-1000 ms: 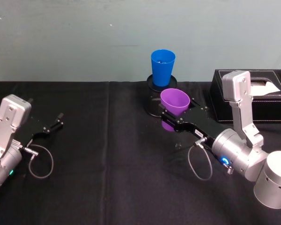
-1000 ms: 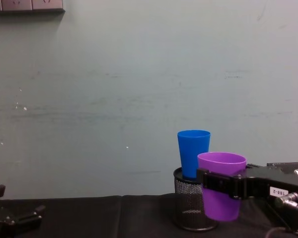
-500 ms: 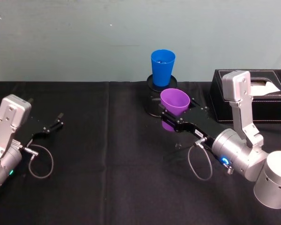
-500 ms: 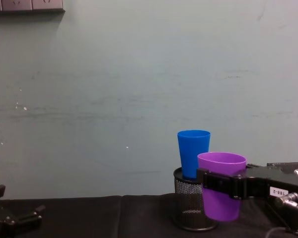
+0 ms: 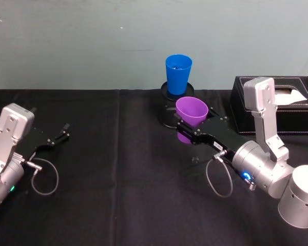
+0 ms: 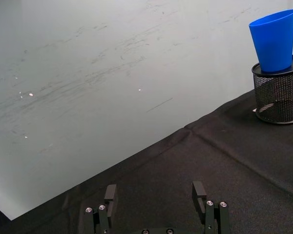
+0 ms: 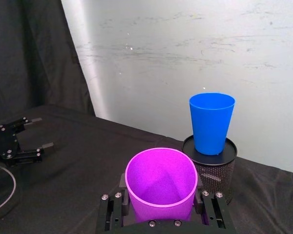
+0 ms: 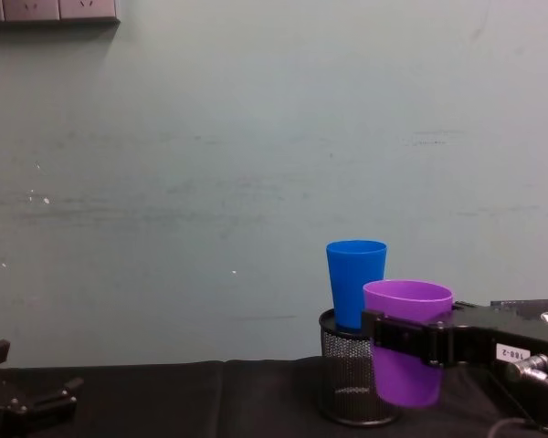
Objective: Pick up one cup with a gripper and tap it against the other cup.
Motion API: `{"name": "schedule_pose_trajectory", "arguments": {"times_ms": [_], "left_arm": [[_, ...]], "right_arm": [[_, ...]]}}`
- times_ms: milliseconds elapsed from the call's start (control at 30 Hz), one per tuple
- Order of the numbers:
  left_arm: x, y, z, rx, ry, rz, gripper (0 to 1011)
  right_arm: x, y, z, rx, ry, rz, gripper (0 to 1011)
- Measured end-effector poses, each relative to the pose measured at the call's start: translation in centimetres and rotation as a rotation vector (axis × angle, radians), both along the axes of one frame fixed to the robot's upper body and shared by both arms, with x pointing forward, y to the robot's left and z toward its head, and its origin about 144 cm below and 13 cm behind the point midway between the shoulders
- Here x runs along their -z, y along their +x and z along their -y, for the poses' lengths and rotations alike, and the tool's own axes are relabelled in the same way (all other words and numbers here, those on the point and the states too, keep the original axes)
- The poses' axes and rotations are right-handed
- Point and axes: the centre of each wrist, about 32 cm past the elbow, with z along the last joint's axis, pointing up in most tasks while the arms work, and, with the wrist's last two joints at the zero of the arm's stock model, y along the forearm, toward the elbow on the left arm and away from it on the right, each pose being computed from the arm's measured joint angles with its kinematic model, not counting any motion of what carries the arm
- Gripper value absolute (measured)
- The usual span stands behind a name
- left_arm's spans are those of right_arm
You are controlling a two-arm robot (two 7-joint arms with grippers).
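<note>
Head view puts the purple cup upright and pinched at mid-wall by the right tool, one finger on each side. It hangs just in front of the black mesh pen holder, on which the blue cup stands. The right wrist view shows a gap between the two cups, so they are apart.

Over the last second nothing has shifted: cup, tool and arm sit where they were. The approach seems paused and the tap is not yet made. The purple rim is level with the blue cup's wall, so the tap likely needs a short push forward.

The right arm reaches in low from the right, forearm nearly level. The left tool is parked above the worktop at far left, fingers spread.
</note>
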Motion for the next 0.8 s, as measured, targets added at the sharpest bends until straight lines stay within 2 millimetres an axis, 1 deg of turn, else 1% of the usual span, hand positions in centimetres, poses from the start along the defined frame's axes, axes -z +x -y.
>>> {"name": "schedule_pose_trajectory", "arguments": {"times_ms": [800], "left_arm": [[0.00,0.00,0.00,0.000,0.000,0.000,1000]], "right_arm": [[0.00,0.00,0.00,0.000,0.000,0.000,726]]}}
